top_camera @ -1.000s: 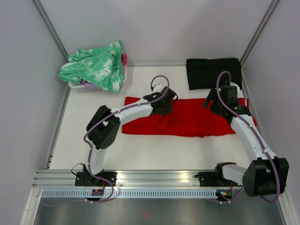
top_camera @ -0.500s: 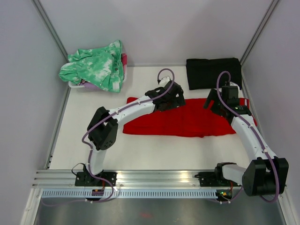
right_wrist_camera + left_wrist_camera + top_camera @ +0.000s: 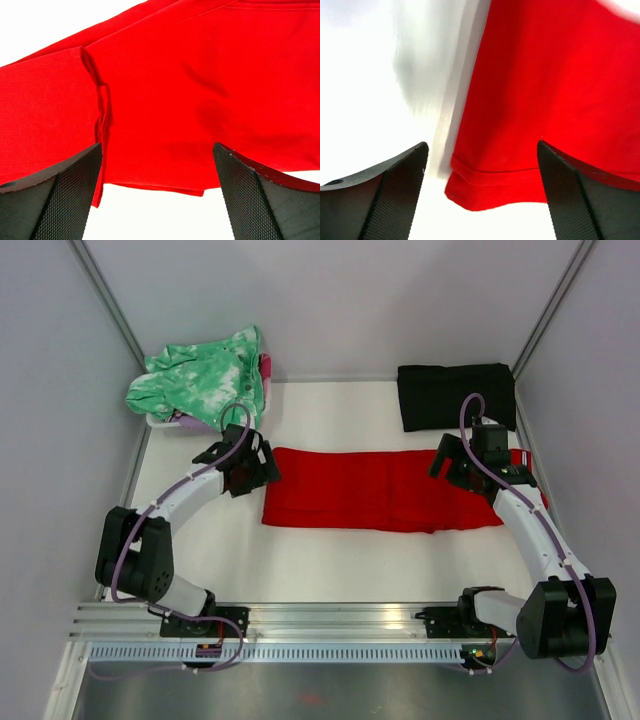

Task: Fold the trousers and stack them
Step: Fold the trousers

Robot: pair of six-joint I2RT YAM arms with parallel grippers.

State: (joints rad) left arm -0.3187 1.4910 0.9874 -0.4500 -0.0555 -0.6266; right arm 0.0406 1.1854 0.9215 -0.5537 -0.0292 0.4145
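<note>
**Both claws spread wide over the flattened red trousers**

Left claw (image 3: pixel 262 469) with jaws far apart and nothing between them, poised at the left end of the trousers (image 3: pixel 380 490); contact with the cloth cannot be told. Right claw (image 3: pixel 447 462) likewise spread to the full, gripping nothing, over the right part of the same garment.

From the left wrist only: the stitched hem (image 3: pixel 490 175) and a rounded corner of red cloth framed between the jaws, with bare white surface to its left. From the right wrist only: a raised seam (image 3: pixel 102 110) running down the red fabric towards the left jaw, and the near edge of the cloth below it.

From above only: the whole garment as one long flat band, left to right across the middle of the desk (image 3: pixel 330 560). At the far right, a black folded cloth (image 3: pixel 455 395), just beyond the right claw. At the far left, a green-and-white mottled garment (image 3: pixel 205 380) in a heap.

Against a second ago: left claw then closed on a bunch of fabric at the middle of the trousers, now let go and swung out to the left end. Bunch gone, band smooth. Right claw in the same spot, as wide as before.
</note>
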